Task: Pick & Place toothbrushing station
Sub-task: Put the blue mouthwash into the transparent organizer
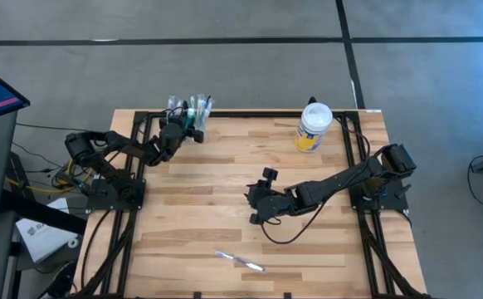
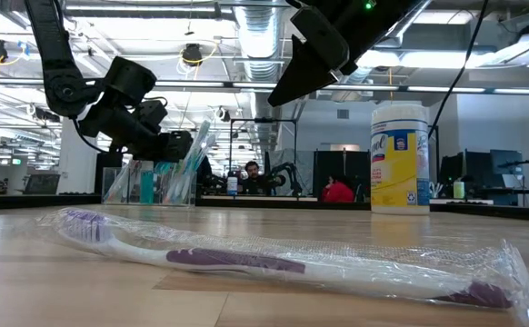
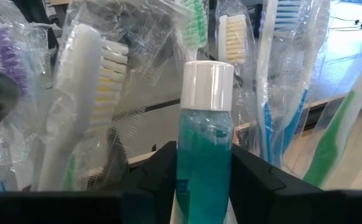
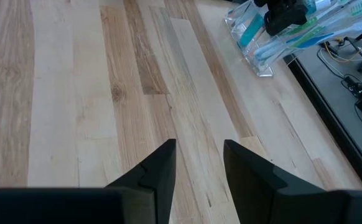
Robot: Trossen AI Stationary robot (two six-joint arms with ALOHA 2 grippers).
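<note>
Between the two fingers of your left gripper (image 3: 201, 186) stands one small teal tube (image 3: 203, 149) with a white cap; the fingers are on both sides of it, narrow, and they seem to touch it, but you cannot tell from the pictures if it is really gripped. Around the tube you see the wrapped toothbrushes (image 3: 88, 93): at least five in the left wrist view, with white, green, blue and purple parts, all upright or a little tilted in the clear cup (image 2: 146, 186). In the high view this cup with the left gripper (image 1: 178, 129) sits at the far edge of the table (image 1: 192, 216), near its far left corner, so beyond it there is almost no wood. Your right gripper (image 4: 199, 163) hangs over the middle of the table, its two fingers apart and holding nothing, with bare boards under it. One more toothbrush (image 1: 240, 261), purple and white in a clear wrapper, lies flat close to the near edge, well apart from both grippers. One white-lidded jar (image 1: 314, 126) with a yellow label stands near the far right corner. Between these three places the wood is free.
</note>
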